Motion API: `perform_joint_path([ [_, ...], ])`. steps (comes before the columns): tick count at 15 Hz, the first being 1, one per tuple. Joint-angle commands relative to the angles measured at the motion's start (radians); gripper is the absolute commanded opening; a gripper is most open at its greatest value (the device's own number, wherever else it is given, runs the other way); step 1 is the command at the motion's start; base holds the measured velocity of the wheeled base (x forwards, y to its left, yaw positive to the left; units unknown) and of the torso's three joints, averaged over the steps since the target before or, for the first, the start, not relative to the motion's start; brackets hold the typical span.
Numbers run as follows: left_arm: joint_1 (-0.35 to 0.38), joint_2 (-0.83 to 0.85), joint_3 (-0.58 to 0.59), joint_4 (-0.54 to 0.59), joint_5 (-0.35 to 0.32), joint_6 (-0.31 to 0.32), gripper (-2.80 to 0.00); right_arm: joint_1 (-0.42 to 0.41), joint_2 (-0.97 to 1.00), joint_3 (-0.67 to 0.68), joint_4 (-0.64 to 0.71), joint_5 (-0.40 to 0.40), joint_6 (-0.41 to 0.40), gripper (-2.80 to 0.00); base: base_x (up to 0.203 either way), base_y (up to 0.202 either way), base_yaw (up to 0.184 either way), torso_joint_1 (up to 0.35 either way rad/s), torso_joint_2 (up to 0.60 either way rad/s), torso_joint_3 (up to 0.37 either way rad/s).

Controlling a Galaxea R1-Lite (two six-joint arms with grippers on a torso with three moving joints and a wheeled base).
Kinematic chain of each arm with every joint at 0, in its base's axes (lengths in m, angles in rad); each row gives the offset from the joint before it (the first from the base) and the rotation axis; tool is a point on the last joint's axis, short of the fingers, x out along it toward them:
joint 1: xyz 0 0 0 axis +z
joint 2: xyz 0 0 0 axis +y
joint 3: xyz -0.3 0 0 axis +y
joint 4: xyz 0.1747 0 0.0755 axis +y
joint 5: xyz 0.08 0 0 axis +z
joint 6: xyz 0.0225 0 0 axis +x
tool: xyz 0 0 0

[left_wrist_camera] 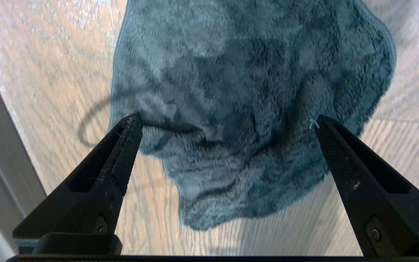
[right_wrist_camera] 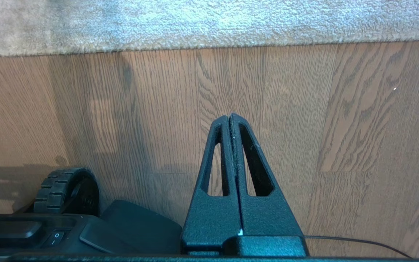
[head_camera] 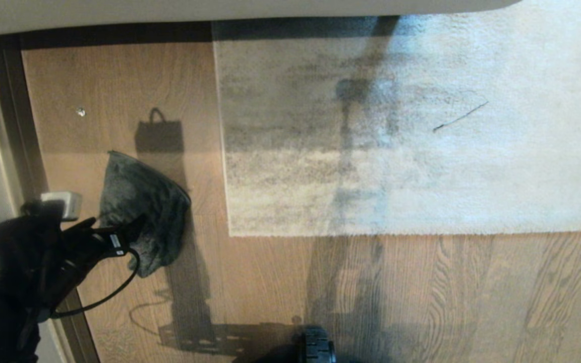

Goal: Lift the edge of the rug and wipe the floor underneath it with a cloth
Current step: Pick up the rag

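The small dark grey fluffy cloth (head_camera: 144, 212) lies on the brown wood floor (head_camera: 421, 292) at lower left, right ahead of the left gripper (left_wrist_camera: 227, 122), whose jaws stand wide apart around it

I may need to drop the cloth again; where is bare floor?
Bare floor runs along the rug edge, right of the wheel. A narrower strip lies between cloth and rug. The left gripper and cloth crowd the left.

cloth (left_wrist_camera: 231, 91): dark grey | rug edge (head_camera: 226, 166): grey-beige, mottled | floor (head_camera: 447, 292): light brown wood-grain
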Motion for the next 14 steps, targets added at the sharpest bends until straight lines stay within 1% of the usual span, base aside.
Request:
perform_joint_path([
  [1,-0.001,0.012,-0.019,-0.048,0.000,-0.001,0.00,0.000,0.000,0.001,0.000,0.000,0.001,-2.80,0.000,0.000,0.000,0.000,0.00,0.000],
  [7,-0.006,0.019,-0.051,-0.048,0.000,-0.001,0.00,0.000,0.000,0.001,0.000,0.000,0.001,-2.80,0.000,0.000,0.000,0.000,0.00,0.000],
  [14,-0.031,0.076,-0.110,-0.048,0.000,0.003,0.00,0.000,0.000,0.000,0.000,0.000,0.001,-2.80,0.000,0.000,0.000,0.000,0.00,0.000],
])
